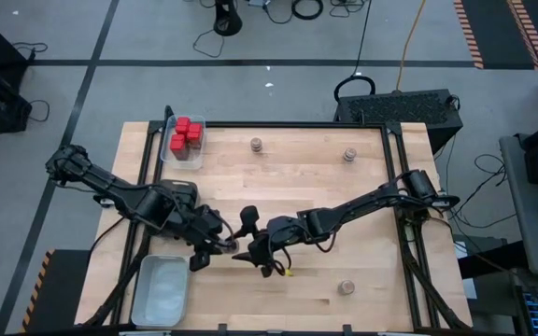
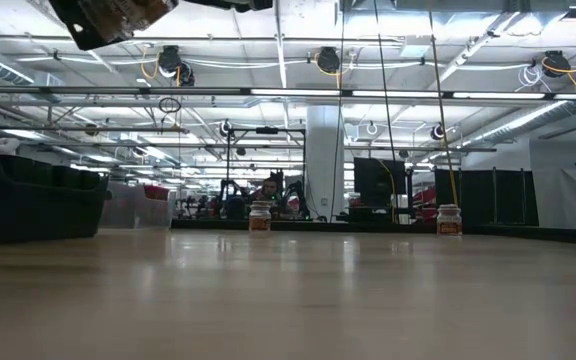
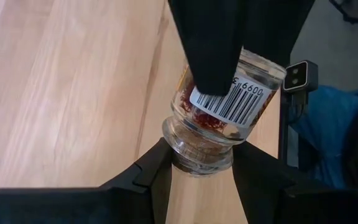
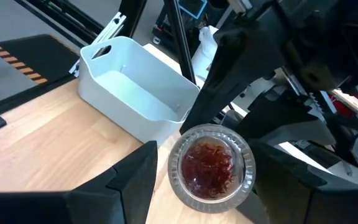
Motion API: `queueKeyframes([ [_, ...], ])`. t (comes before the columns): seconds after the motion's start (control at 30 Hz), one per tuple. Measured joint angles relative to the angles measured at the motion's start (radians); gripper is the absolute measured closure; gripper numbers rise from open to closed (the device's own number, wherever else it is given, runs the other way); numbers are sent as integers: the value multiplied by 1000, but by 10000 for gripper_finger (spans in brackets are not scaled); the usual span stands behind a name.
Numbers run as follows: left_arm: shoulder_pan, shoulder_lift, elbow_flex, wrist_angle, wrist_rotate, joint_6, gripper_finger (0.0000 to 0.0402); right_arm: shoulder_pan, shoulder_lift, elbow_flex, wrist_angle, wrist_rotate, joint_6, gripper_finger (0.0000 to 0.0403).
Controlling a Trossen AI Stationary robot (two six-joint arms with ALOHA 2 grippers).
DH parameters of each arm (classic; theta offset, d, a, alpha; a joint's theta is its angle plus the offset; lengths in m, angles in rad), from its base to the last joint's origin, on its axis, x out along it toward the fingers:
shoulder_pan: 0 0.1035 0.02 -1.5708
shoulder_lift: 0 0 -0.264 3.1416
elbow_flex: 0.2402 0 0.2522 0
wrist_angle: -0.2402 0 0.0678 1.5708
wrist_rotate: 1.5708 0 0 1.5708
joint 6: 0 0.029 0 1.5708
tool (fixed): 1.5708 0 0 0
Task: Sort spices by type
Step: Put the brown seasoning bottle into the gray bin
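A: What do we have between the two grippers?

B: A short round jar [image 3: 219, 118] of clear glass, red threads inside, tilted in the air above the wooden table [image 1: 297, 187], near its front edge and left of the middle. Only one holds it: the left gripper [image 3: 199, 168] has its dark fingers closed on the lid end, and the right gripper [image 4: 207, 171] reaches, still open, around the glass body from the other side.

A: Any writing on it?

B: We see a white barcode sticker with the digits "6600"; the rest is covered by a finger.

A: And the other spices?

B: Red boxy tins [image 1: 187, 134] sit packed in a clear tray [image 1: 169, 149] at the table's far left corner. Three more round jars stand apart on the planks: two near the far edge [image 1: 257, 144] [image 1: 349, 155], one near the front [image 1: 346, 287]. A pale, smooth-walled plastic bin [image 4: 135, 87] with a handle slot sits at the front left corner.
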Motion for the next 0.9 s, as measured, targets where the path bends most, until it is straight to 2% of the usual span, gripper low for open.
queueKeyframes([
  [0.33,3,0,0,14,13,15,253,0,0,0,-3,0,-5,175],
  [0.67,3,0,0,11,14,17,252,0,0,0,-1,4,-6,230],
  [0.77,2,0,0,11,13,26,242,0,0,0,-1,5,-4,241],
  [0.9,2,0,0,10,1,73,210,0,0,0,-4,25,23,238],
])
